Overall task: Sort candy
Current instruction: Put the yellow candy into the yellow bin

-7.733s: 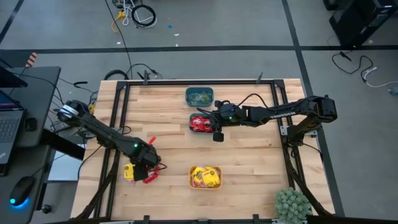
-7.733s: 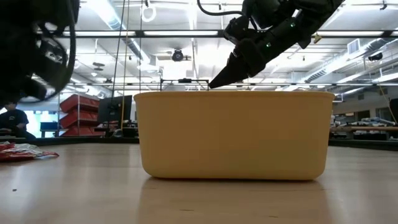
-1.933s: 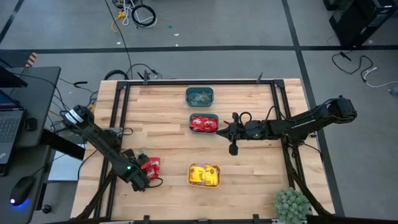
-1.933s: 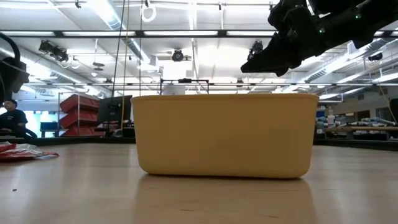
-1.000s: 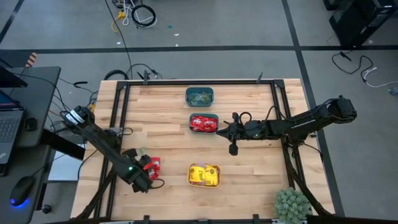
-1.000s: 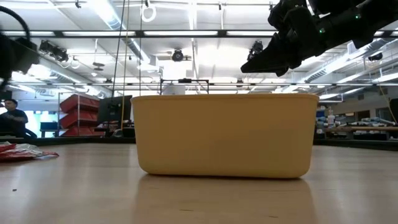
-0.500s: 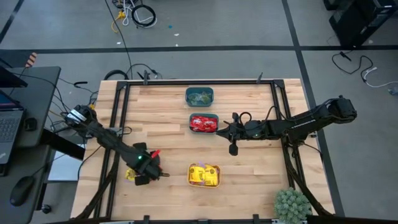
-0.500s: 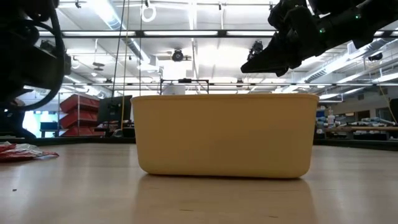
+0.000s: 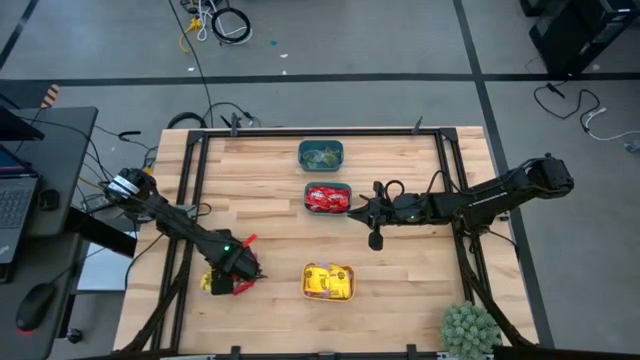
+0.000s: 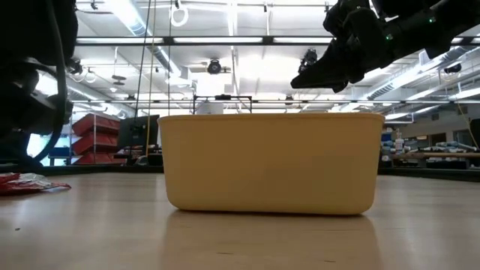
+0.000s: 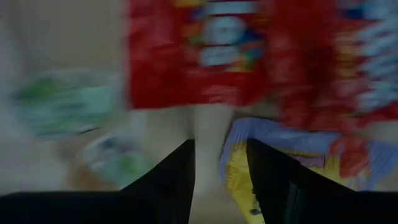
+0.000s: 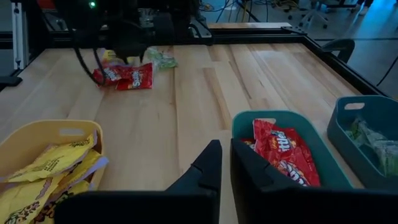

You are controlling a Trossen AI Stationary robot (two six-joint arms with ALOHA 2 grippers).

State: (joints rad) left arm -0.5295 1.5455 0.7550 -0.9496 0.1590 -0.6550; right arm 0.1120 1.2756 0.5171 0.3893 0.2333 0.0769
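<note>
Over loose red and yellow shiny wrapped candy packets (image 9: 222,285) on wood table (image 9: 270,225): left gripper (image 9: 243,268), fingers (image 11: 166,180) slightly parted, holding nothing. Right gripper (image 9: 376,240) beside teal bin (image 12: 249,122), fingers nearly closed, empty.

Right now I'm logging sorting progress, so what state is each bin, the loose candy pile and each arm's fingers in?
Far teal plastic bin: holds pale green candy.
Middle teal plastic bin: holds red packets.
Yellow-orange plastic bin: holds yellow packets.
Loose pile of red, yellow and green wrapped candy: unsorted on the table.
Left gripper: over the pile, fingers open.
Right gripper: beside the middle bin, fingers nearly closed, empty.
</note>
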